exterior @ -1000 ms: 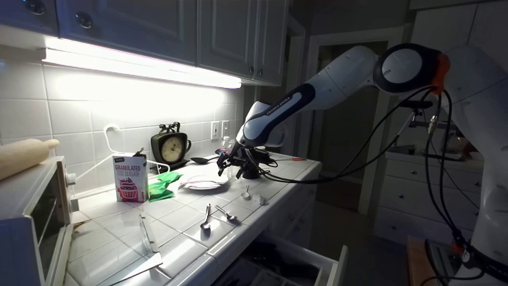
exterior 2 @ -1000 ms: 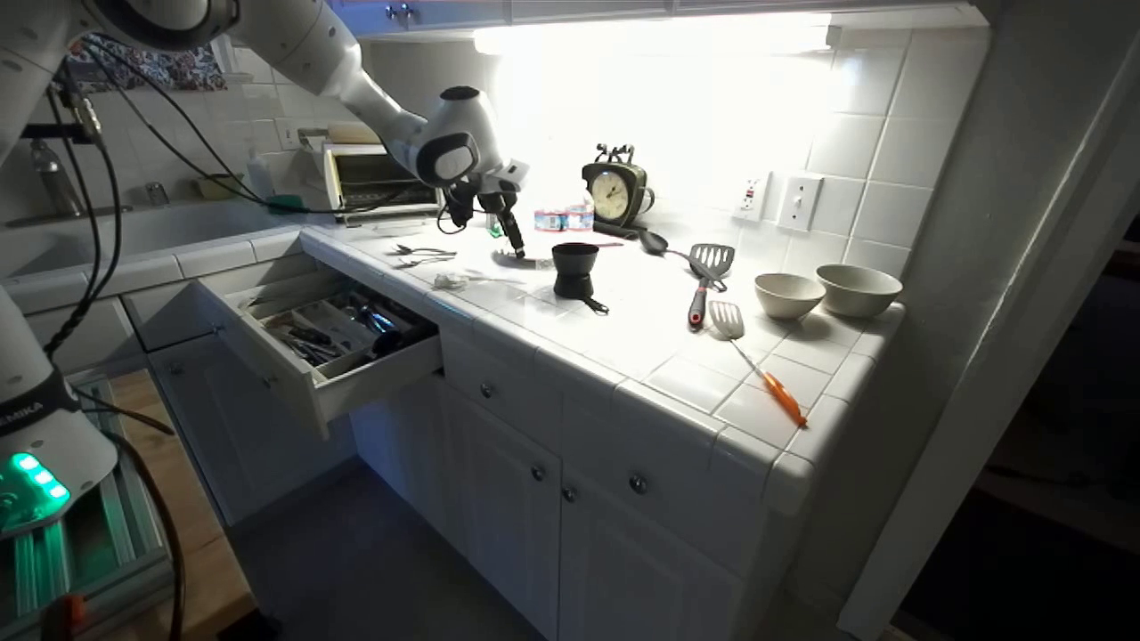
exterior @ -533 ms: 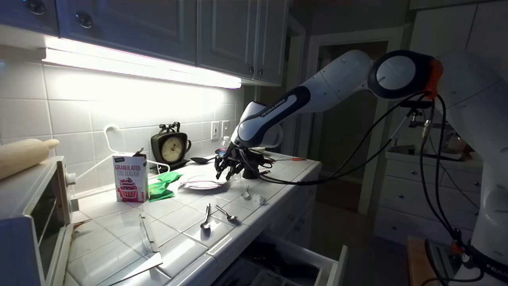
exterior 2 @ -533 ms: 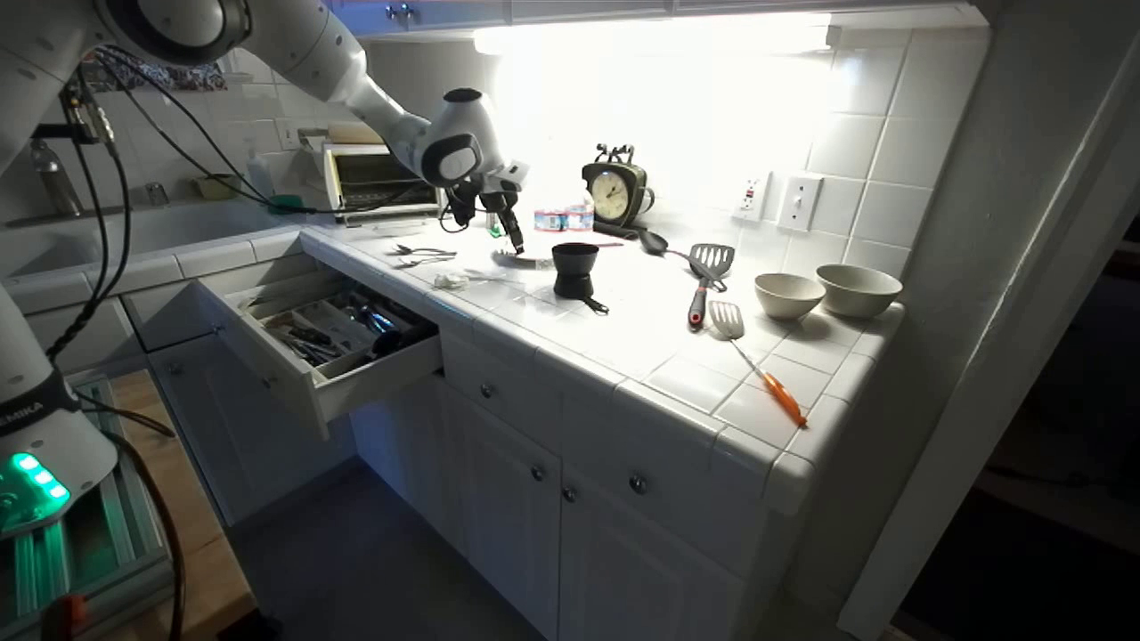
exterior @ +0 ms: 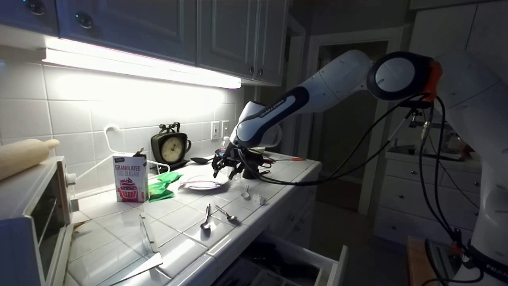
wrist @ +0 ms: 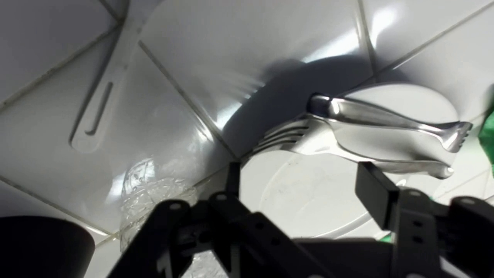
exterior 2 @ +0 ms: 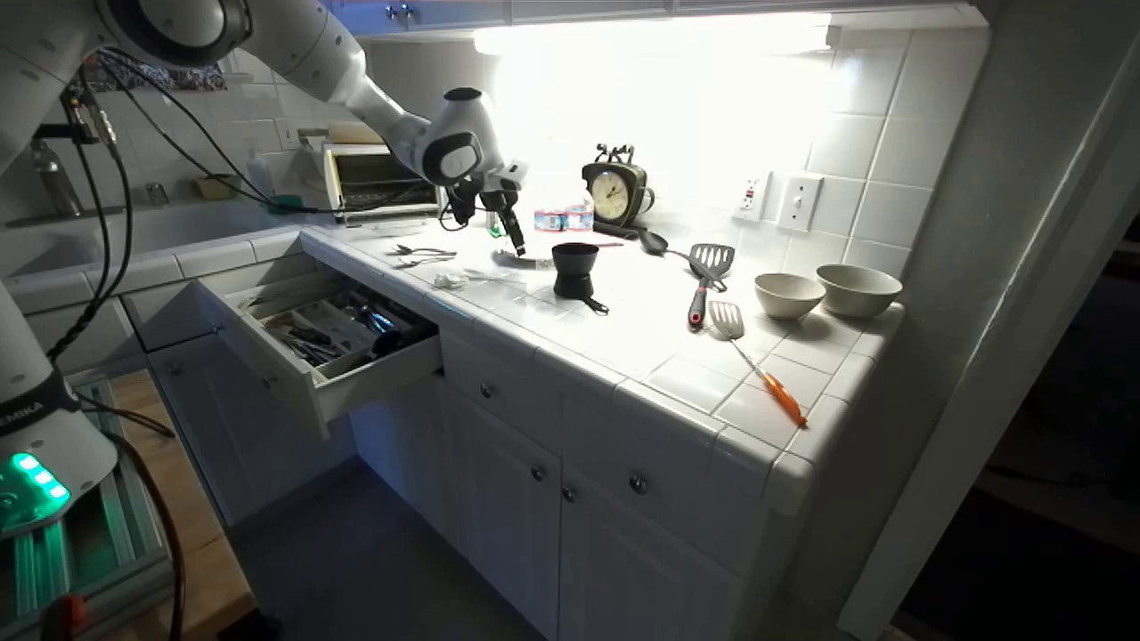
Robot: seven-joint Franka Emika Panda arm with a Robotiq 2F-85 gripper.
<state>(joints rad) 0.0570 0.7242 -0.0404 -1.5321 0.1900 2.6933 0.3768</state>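
White-tiled desk in a dim kitchen, under wall cabinets, lit by a tube lamp. Far left, in an exterior view, a rolling pin rests on a toaster oven. Beside the oven, a white hanger shows behind an upright sugar box. A green packet lies just right of the box, and a dark case with a round dial stands farther back, near the tiled wall. Two metal spoons lie near the desk's front edge.

A white plate sits on the desk, right of the green packet and farther back than the spoons. The wrist view shows a metal fork on it, tines at the rim, and a second metal utensil lying alongside. Condition of the pincer: released, jaws standing well apart, pointed down at the plate from above. Whether it touches the plate cannot be determined.

Right of the plate, a white measuring spoon and crumpled clear plastic lie on the desk. In an exterior view, a pulled-out drawer sits at left, below the desk's edge; then follow a black narrow-waisted cup, upright near the plate, a slotted black turner, a turner with an orange handle and two pale bowls, side by side.
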